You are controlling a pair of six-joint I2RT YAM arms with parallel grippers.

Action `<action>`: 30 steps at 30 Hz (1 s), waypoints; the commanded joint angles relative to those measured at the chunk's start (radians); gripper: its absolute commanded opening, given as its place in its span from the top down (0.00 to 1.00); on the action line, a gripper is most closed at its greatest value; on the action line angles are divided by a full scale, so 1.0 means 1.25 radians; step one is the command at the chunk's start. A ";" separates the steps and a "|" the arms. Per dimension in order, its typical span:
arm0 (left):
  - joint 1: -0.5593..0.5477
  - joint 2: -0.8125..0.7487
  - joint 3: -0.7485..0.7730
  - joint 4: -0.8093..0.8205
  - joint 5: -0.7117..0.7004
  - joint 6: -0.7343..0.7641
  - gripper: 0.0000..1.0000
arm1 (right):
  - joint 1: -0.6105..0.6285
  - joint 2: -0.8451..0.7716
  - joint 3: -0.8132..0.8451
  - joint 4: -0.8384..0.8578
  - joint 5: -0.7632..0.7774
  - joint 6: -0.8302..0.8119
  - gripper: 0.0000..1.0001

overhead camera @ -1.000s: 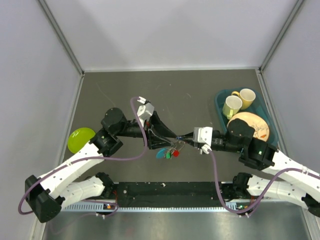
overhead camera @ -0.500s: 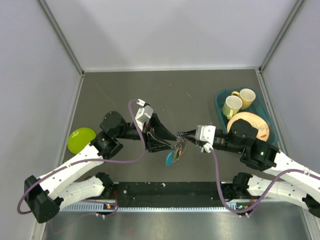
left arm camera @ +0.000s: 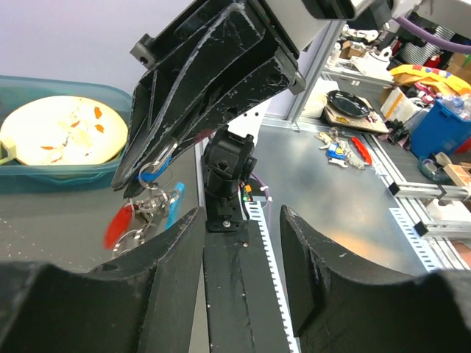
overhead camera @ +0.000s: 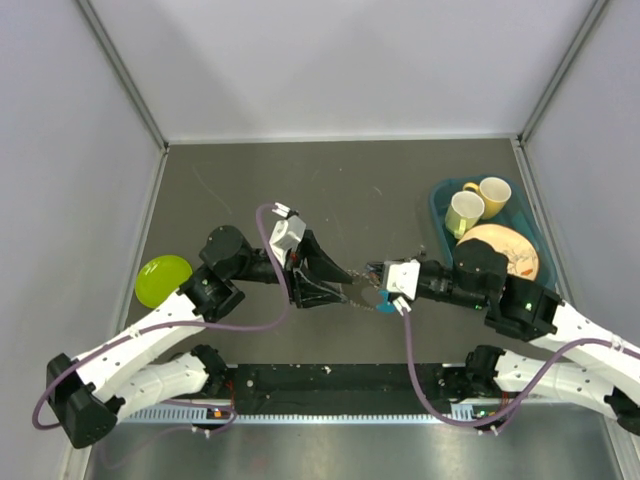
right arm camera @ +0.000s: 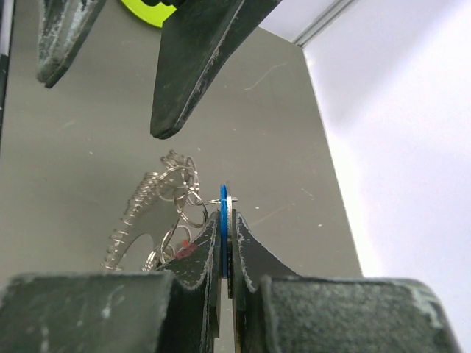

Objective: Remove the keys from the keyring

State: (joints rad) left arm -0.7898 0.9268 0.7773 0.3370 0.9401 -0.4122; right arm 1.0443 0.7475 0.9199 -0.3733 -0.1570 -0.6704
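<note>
The right claw (right arm camera: 224, 223) is clamped tight on the blue tab (right arm camera: 223, 198) — the keyring (right arm camera: 188, 198), toothed strap (right arm camera: 136, 220) and keys (left arm camera: 118, 224) dangle from it, between the two claws. The left claw (left arm camera: 239, 220) gapes wide just beside them — gripping nothing.

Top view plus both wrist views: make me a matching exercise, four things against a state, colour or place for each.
Things:
1. left tool
2. right tool
3. dish
4. plate

States, colours, places:
A. in the teal bin
B. open
C. lime green
D. shut on the blue tab

Pairs: 1-B, 2-D, 3-C, 4-A
</note>
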 commanded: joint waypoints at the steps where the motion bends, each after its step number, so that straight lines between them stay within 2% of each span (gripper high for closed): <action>1: -0.005 -0.016 0.015 -0.031 -0.046 0.047 0.49 | -0.005 -0.030 0.069 0.007 0.005 -0.107 1.00; 6: -0.005 -0.009 0.031 -0.034 -0.064 0.073 0.47 | -0.005 -0.024 0.090 -0.004 -0.011 -0.136 1.00; 13: -0.025 -0.006 0.046 -0.018 -0.086 0.071 0.50 | -0.003 0.000 0.126 -0.003 -0.045 -0.097 1.00; 20: -0.074 -0.033 0.067 -0.093 -0.243 0.163 0.50 | -0.003 0.017 0.141 0.000 -0.022 -0.007 1.00; 30: -0.081 -0.071 0.078 -0.088 -0.345 0.187 0.50 | -0.005 0.011 0.148 -0.003 -0.008 0.027 1.00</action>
State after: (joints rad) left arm -0.8837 0.8719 0.8307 0.2035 0.5831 -0.2111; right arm 1.0443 0.7746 1.0439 -0.4389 -0.1768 -0.6712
